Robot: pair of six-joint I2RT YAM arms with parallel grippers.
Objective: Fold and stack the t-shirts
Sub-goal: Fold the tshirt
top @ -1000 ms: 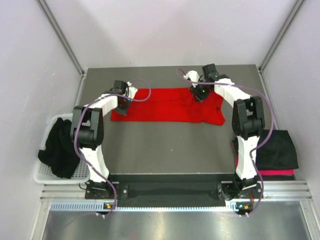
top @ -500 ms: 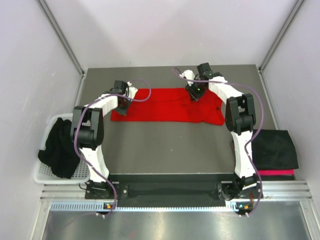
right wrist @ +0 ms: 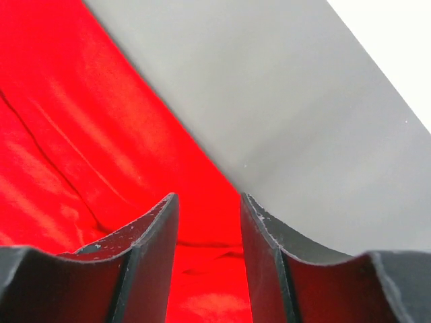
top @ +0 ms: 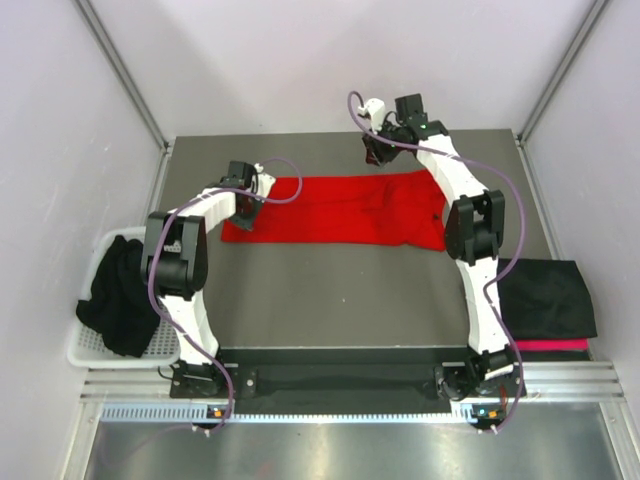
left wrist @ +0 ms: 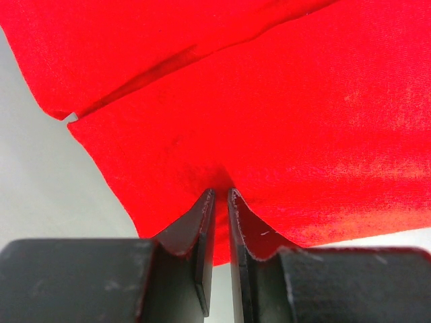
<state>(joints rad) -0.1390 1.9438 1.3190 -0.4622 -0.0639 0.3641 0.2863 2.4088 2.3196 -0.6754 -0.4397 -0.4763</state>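
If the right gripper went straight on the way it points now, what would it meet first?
Most likely the red shirt, close to its edge; bare table lies just beyond. Depth is hard to judge.

**Near half open, far strip crowded**

The grey table lies bare between the arm bases and the near hem of the red t-shirt, leaving a broad lane from side to side. The shirt spans the far middle, and beyond it only a narrow bare strip runs along the back wall.

The left gripper is clamped on the shirt's left end, and its arm bars the left side. The right gripper, jaws apart and empty, hangs over the shirt's far edge, its arm arching along the right side.

Left of the table stands a white basket holding a loose black t-shirt. At the right edge a folded black t-shirt lies on a pinkish-red t-shirt.
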